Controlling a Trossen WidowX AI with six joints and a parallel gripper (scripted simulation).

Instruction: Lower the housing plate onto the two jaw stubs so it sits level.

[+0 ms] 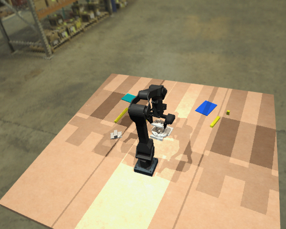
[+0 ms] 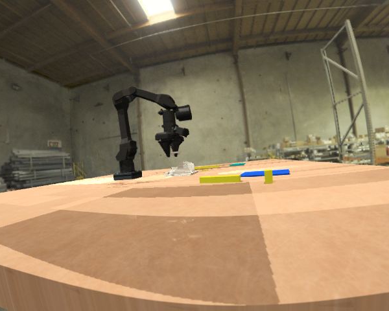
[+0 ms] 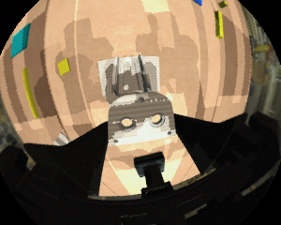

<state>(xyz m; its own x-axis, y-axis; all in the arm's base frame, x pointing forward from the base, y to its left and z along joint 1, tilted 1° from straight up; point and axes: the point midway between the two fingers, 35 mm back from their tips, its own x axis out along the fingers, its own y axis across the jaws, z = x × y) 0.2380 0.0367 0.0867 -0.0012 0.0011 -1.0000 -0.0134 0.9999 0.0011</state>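
"Where is the flat white housing plate with two round holes (image 1: 157, 124) (image 2: 175, 153) (image 3: 141, 129)?"

"The black fingers (image 1: 158, 122) (image 2: 172, 155) are gripping it by its edges, hanging it above the white, ridged jaw assembly (image 1: 160, 133) (image 2: 183, 168) (image 3: 130, 77) on the worktop (image 1: 108, 197) (image 2: 154, 247) (image 3: 91, 52)."

"So which step?"

"Carrying and lining up, I judge; seating isn't happening yet. The next move is calling for centring the holes over the stubs, then lowering level."

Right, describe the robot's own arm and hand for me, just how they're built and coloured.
One matte black arm of chunky, angular links on a dark blue-grey square base plate. Its black hand has two tapering, wedge-like fingers. I see no markings or loose cables.
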